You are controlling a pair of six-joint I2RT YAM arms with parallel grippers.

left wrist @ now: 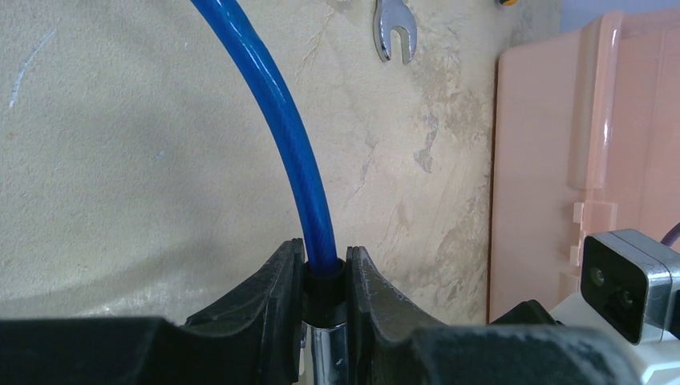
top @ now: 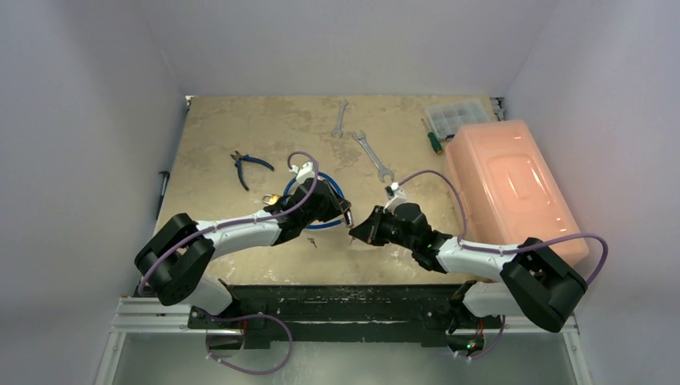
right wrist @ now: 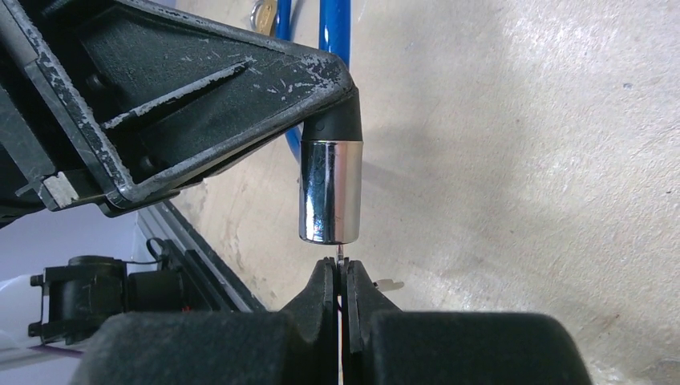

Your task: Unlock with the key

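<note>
My left gripper (top: pixel 346 215) (left wrist: pixel 325 261) is shut on the black collar of a chrome lock cylinder (right wrist: pixel 330 188) (left wrist: pixel 327 353) at the end of a blue cable (left wrist: pixel 281 120) (top: pixel 325 227), holding it above the table. My right gripper (top: pixel 355 233) (right wrist: pixel 340 269) is shut on the key (right wrist: pixel 340 258), a thin silvery sliver. Only its tip shows, right at the cylinder's end face. A small brass padlock (top: pixel 273 198) (right wrist: pixel 263 14) lies by the cable loop behind the left gripper.
Two long wrenches (top: pixel 373 156) (top: pixel 340 119) and blue-handled pliers (top: pixel 247 167) lie further back. A large orange box (top: pixel 505 184) fills the right side, with a clear organizer (top: pixel 457 118) and a screwdriver (top: pixel 433 138) behind it. A small silvery piece (top: pixel 311 241) lies near the front edge.
</note>
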